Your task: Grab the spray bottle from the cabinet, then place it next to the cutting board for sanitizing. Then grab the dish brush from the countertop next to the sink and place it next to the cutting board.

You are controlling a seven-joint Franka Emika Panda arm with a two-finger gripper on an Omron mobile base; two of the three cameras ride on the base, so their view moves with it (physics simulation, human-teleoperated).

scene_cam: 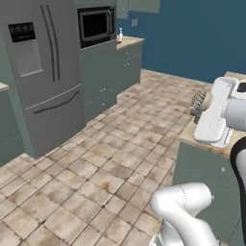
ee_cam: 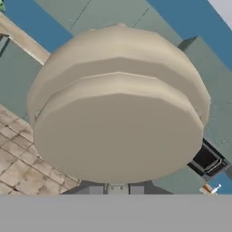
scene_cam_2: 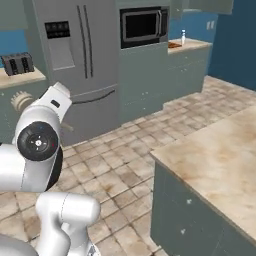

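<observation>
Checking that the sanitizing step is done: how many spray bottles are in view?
1: the spray bottle stands on the far counter right of the microwave. Others may be hidden.

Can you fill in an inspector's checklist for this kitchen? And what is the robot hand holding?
Surface: beige marbled counter beside the arm.
Job's things: dish brush held up in the air; spray bottle upright beside the cutting board on the far counter.
Clutter: toaster on the left counter.
Grippers: gripper shut on the dish brush.
Cables: nothing seen.
Surroundings: fridge, microwave, tiled floor.
</observation>
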